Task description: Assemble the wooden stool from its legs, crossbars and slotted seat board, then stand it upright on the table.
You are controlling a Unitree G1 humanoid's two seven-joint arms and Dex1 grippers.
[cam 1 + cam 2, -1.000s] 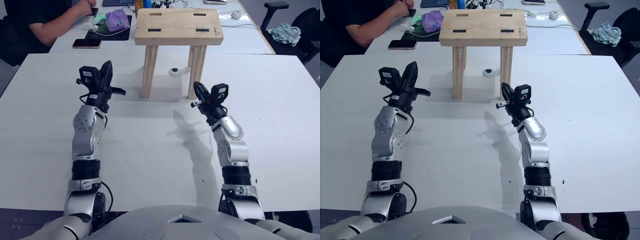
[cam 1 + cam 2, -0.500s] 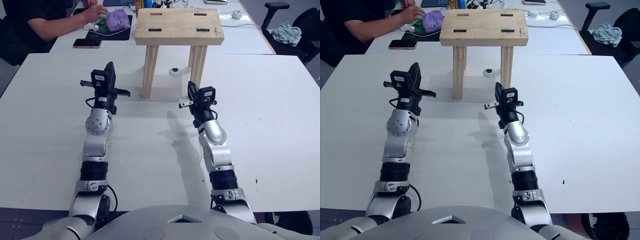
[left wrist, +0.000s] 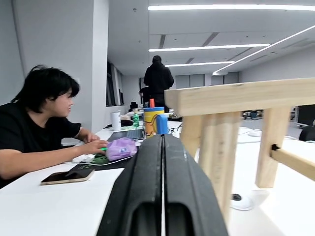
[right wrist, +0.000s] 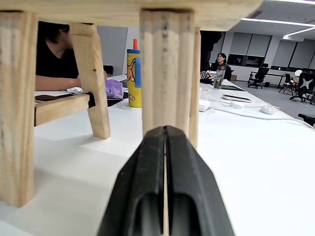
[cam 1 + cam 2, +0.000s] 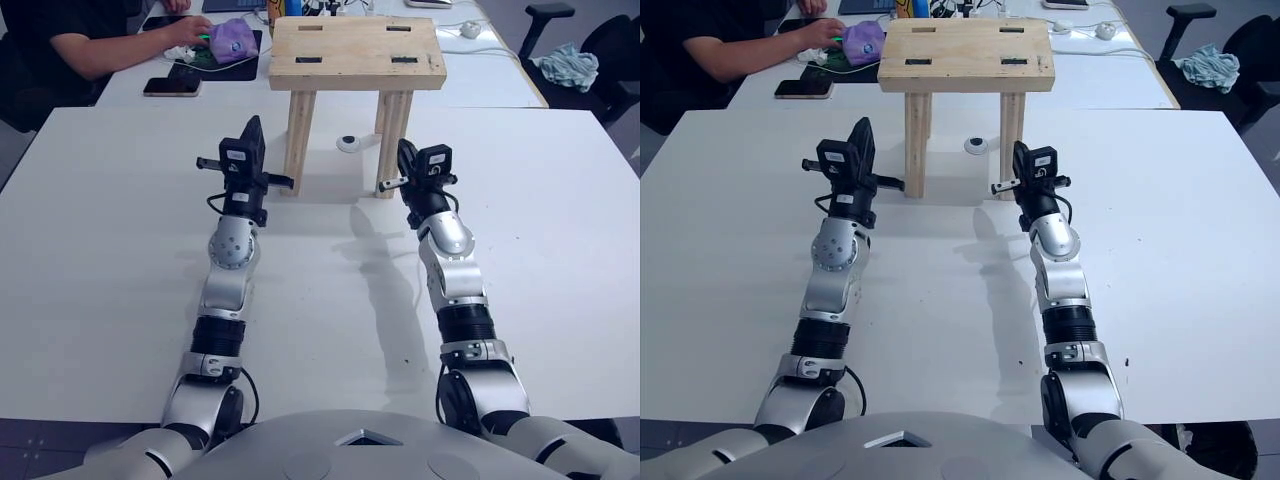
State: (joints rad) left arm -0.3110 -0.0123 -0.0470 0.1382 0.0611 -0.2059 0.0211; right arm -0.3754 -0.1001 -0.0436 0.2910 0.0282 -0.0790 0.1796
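Writing is scarce and none of it is legible to me: small white stickers (image 5: 237, 156) sit on the camera housings behind my left claw (image 5: 256, 124) and my right claw (image 5: 404, 147), their print too small to read. The yellow tube (image 4: 134, 73) on the far table (image 5: 500, 85) carries a printed picture I cannot make out. That tube, blue-banded with a red cap, stands upright well beyond both claws, past the stool's legs; what it holds I cannot tell. The stool (image 5: 357, 52) stands upright on the white table (image 5: 110, 230) directly ahead of me, all legs down, its slotted seat higher than either claw. My left claw has its fingers pressed together with only a thin seam between them and grips nothing. The front left leg (image 3: 216, 162) rises just ahead of its tip and toward my right claw's side, apart from it. My right claw is likewise closed and empty, and the front right leg (image 4: 166, 69) stands dead ahead of its tip, very near; whether they touch I cannot tell. A crossbar (image 4: 61, 109) joins the two legs on my left claw's side. A small white round thing (image 5: 349, 143) lies on the table among the legs. Far past my left claw lie a phone (image 5: 171, 87) and a purple bundle (image 5: 234, 40).
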